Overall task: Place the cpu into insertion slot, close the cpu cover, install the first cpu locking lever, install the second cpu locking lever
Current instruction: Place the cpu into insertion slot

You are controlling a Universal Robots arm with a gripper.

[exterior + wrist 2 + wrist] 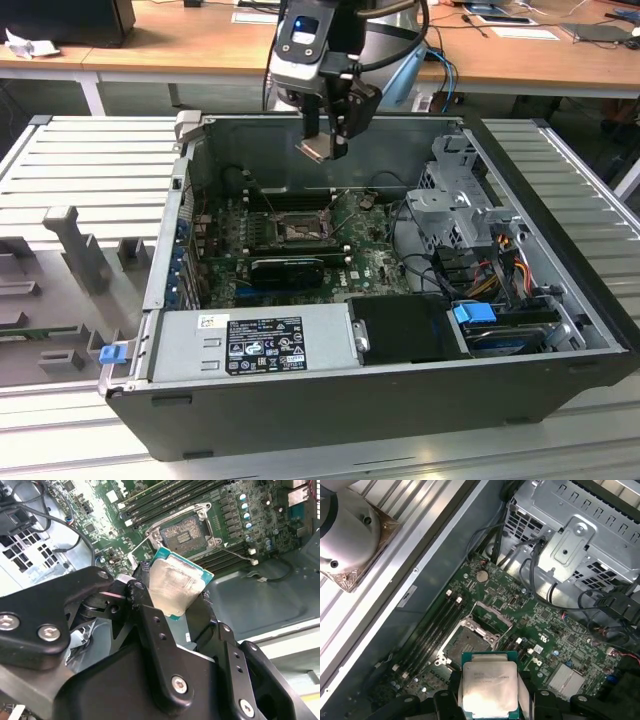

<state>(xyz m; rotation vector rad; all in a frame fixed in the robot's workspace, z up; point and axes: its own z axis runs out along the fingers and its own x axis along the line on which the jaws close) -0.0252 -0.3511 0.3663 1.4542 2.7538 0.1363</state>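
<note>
Exterior view: my black tool [327, 142] grips the small flat square silvery-beige cpu [314, 150] over the open grey computer case [330, 405], well above the dark-framed square insertion slot [300, 232] on the green board [372, 262]. In the second wrist view my fingers [150, 622] hide part of its edges.

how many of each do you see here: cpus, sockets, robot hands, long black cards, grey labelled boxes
cpu: 1, gripped in the hand
insertion slot: 1, empty
hand: 1
long black card: 1
grey labelled box: 1
total: 5
</note>
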